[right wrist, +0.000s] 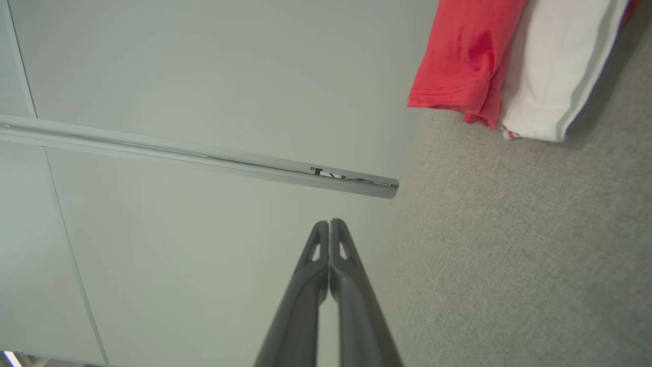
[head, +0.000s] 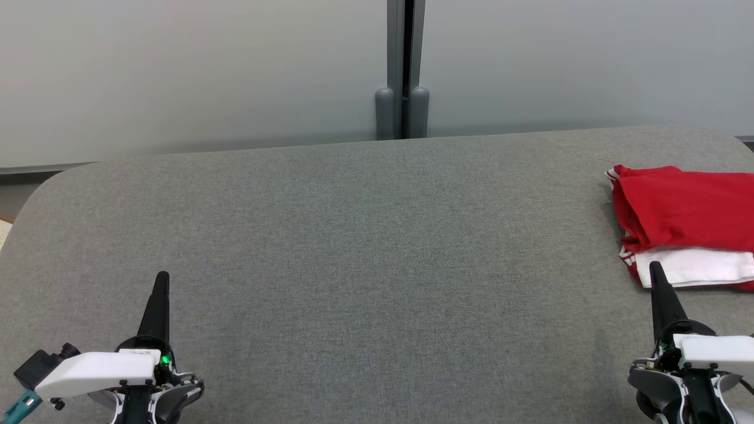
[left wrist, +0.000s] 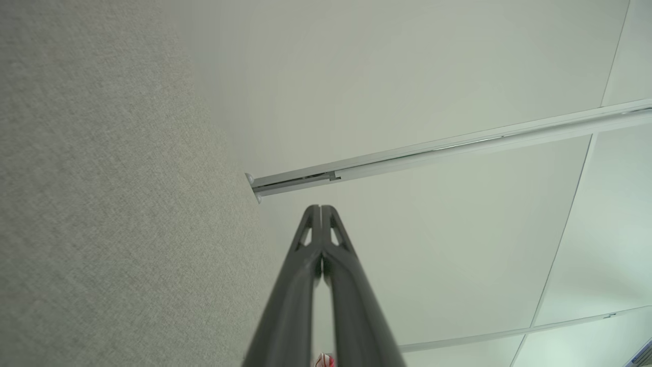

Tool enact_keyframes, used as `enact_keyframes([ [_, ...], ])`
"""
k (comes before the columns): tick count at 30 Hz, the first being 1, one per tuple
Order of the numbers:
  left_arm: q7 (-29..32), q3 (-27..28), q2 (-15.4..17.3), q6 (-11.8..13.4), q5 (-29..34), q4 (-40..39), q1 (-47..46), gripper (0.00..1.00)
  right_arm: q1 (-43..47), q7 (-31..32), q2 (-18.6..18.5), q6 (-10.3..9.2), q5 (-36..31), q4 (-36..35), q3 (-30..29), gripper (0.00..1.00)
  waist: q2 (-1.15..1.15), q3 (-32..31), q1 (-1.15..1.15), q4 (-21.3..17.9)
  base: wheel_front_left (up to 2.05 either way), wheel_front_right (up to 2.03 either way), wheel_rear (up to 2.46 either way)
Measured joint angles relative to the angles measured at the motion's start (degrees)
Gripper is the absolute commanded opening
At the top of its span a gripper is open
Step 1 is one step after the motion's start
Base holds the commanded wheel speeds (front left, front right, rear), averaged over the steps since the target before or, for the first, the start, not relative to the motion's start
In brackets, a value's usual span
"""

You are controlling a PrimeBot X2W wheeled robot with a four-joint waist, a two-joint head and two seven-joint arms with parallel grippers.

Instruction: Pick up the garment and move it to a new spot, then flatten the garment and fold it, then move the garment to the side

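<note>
Garment (head: 683, 206) lies folded at right of surface (head: 353, 247); left pincer (head: 162, 278) & right pincer (head: 655, 269) shut, empty. Keep off so fold won't slip.

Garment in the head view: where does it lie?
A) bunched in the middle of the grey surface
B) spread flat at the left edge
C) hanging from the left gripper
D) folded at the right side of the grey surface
D: the red and white garment lies folded at the right side of the grey surface, by the tip of the shut right gripper, which holds nothing.
</note>
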Motion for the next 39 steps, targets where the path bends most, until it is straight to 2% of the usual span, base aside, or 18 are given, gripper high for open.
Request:
enact_keyframes([
  [27, 2.8, 1.2, 0.1, -0.5, -9.4, -0.2, -0.3, 0.0, 0.4, 3.0, 0.1, 0.0, 10.6, -0.2, -1.7, 0.0, 0.0, -1.1, 0.0, -0.4, 0.0, 0.0, 0.0],
  [39, 2.8, 1.3, 0.1, -0.6, -9.5, -0.2, -0.4, 0.0, 0.6, 3.2, 0.2, 0.0, 10.6, -0.2, -1.9, 0.0, 0.0, -1.1, 0.0, -0.4, 0.0, 0.0, 0.0],
])
